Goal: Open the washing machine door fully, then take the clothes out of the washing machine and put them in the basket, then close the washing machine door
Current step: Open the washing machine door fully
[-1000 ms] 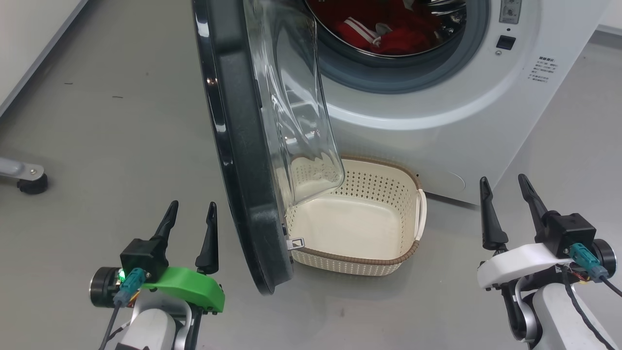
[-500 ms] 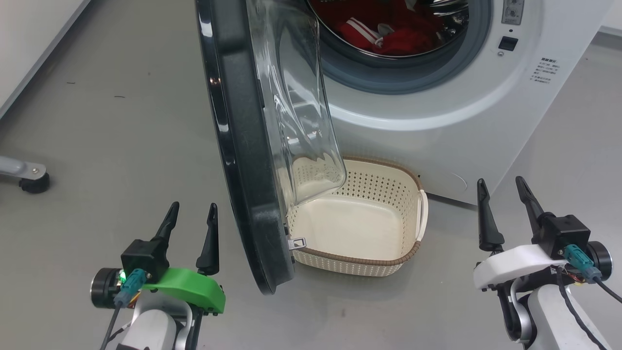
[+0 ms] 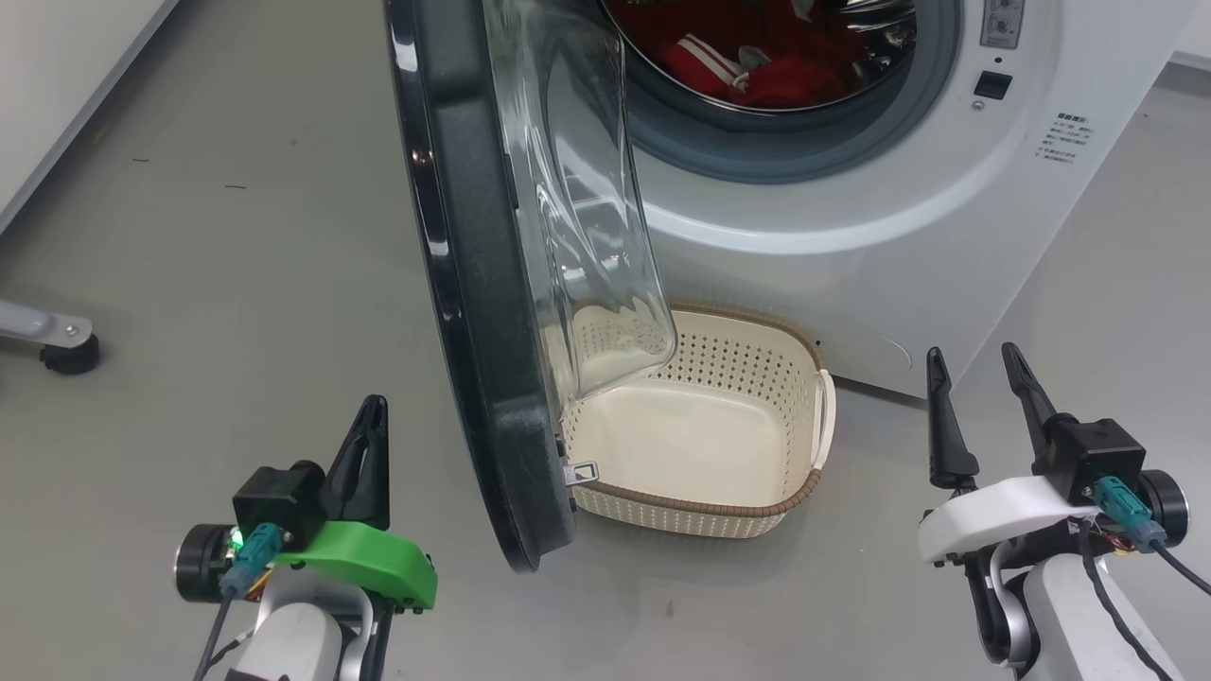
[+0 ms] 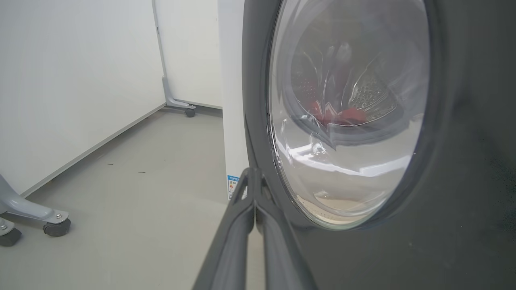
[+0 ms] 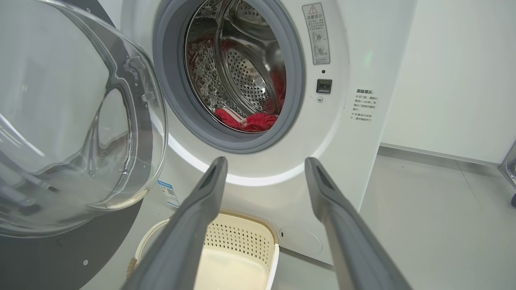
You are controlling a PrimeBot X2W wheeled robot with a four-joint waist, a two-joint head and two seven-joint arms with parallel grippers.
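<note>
The washing machine (image 3: 833, 208) (image 5: 346, 133) stands ahead with its door (image 3: 473, 284) (image 4: 346, 117) (image 5: 72, 121) swung partly open, edge-on toward me. Red clothes (image 3: 757, 66) (image 5: 250, 119) with white stripes lie in the steel drum. The cream basket (image 3: 804, 492) (image 5: 238, 241) sits on the floor below the opening, partly under the door's glass bowl. My left gripper (image 3: 371, 426) (image 4: 254, 177) is shut on nothing, low and just left of the door's outer face. My right gripper (image 3: 974, 369) (image 5: 264, 165) stands open, right of the basket, facing the drum.
Grey floor (image 3: 236, 265) spreads to the left, with a white wall panel (image 4: 72, 80) beyond it. A grey caster leg (image 3: 47, 345) (image 4: 36, 217) stands at the far left. A white wall (image 5: 455, 80) lies right of the machine.
My left gripper's fingers have closed together on nothing. The head view has shifted slightly; the right arm has barely moved.
</note>
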